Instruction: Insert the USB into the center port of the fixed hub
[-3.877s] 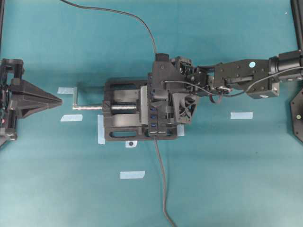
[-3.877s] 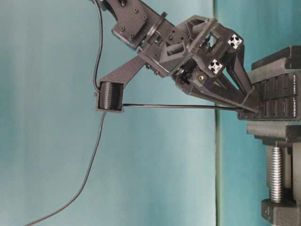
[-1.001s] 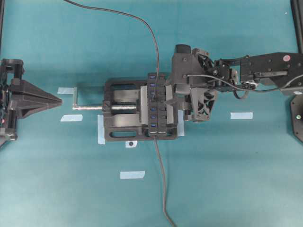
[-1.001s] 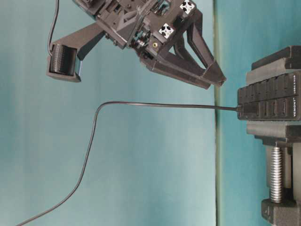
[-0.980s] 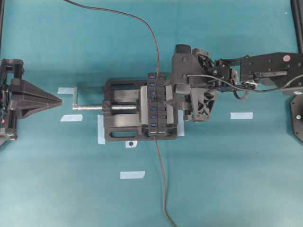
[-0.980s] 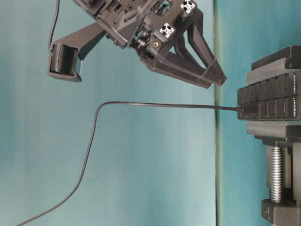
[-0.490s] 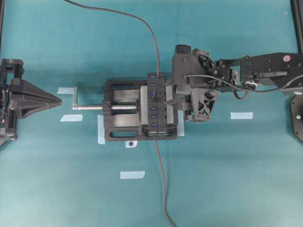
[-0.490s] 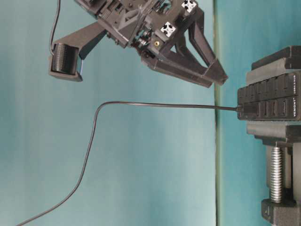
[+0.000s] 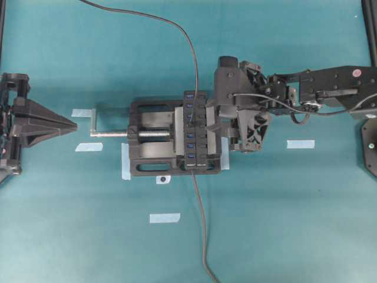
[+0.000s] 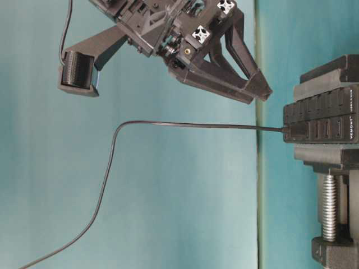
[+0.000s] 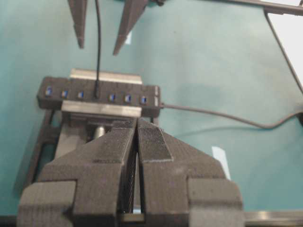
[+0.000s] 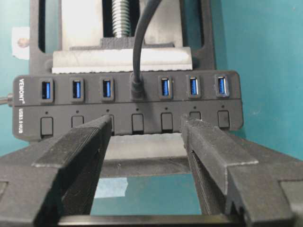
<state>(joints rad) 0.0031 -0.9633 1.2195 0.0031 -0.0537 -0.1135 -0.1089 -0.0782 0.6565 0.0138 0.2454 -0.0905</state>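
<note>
A black vise (image 9: 150,145) with a silver screw (image 9: 112,134) sat on the teal table (image 9: 283,224); several pale tape strips (image 9: 164,218) lay scattered around it.

Fixed hub (image 9: 197,132) clamped in vise (image 9: 154,144) at table (image 9: 283,224) centre. USB (image 12: 137,90) sits in the center port (image 12: 137,92), cable (image 9: 171,26) running to far edge. Right gripper (image 10: 263,92) just beside hub, apparently not touching. Left gripper (image 9: 73,125) at left edge, well apart.
</note>
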